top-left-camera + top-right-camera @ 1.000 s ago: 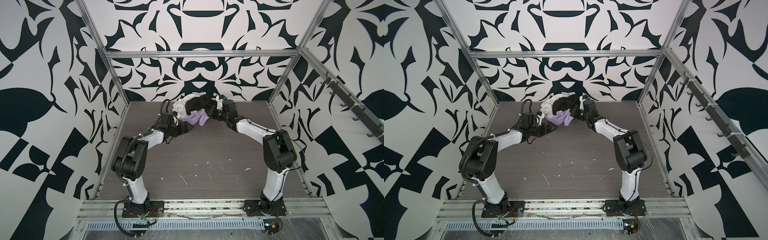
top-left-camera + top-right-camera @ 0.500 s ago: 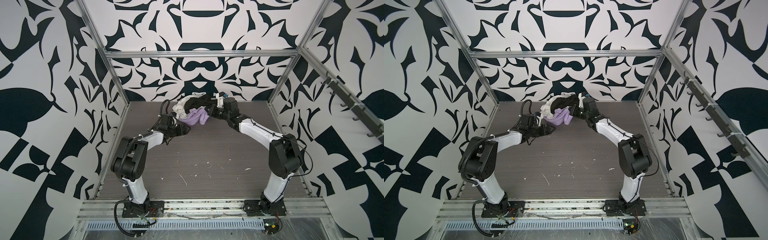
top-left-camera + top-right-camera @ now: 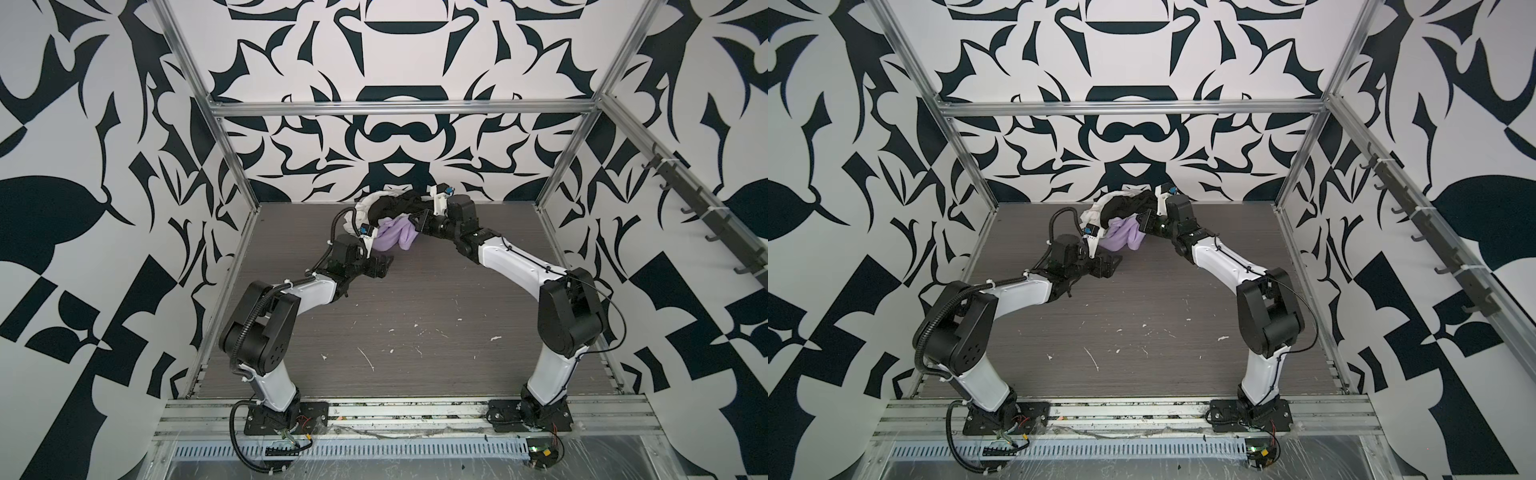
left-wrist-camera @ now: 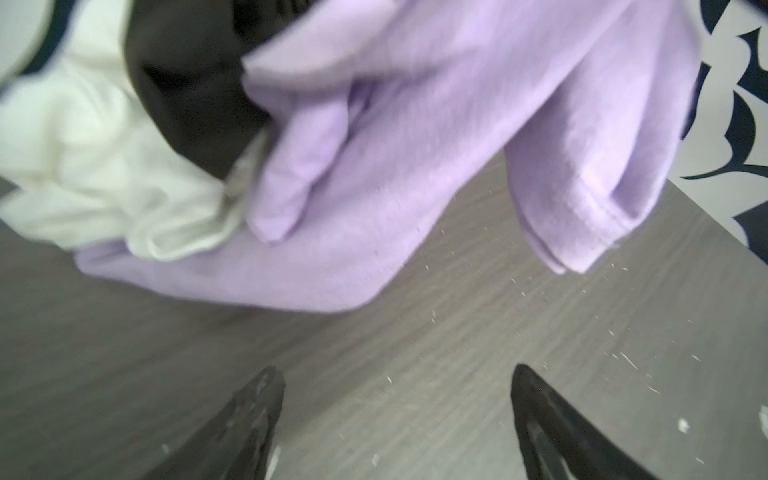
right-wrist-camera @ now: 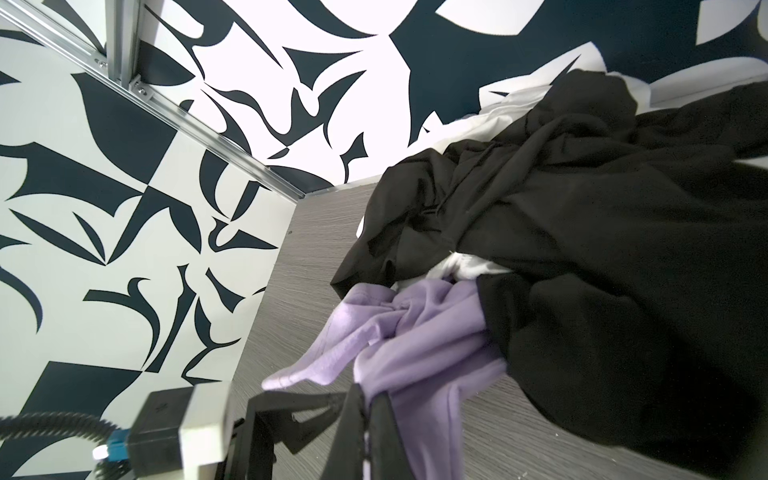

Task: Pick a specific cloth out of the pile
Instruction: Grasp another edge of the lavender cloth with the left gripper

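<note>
The pile (image 3: 388,216) lies at the back wall in both top views: a black garment (image 3: 399,204) on top, a white one (image 3: 363,210) on the left, the lavender cloth (image 3: 395,236) at the front. My right gripper (image 3: 417,224) is shut on a fold of the cloth (image 5: 415,345), whose fabric runs up between the shut jaws (image 5: 370,392). My left gripper (image 3: 384,264) hovers open over bare table just in front of the cloth (image 4: 415,145), with nothing between its fingers (image 4: 395,374). The black garment (image 5: 582,249) covers the cloth's far part.
The patterned back wall (image 3: 395,137) stands right behind the pile. An aluminium corner post (image 3: 232,174) rises at the back left. The grey table (image 3: 415,311) stretches toward the front, with white flecks on it. The left wrist's camera block (image 5: 178,428) sits close beside my right gripper.
The right arm has stretched out, its elbow going right and down, jaws staying shut on the cloth. The left gripper has drawn back a little toward the front.
</note>
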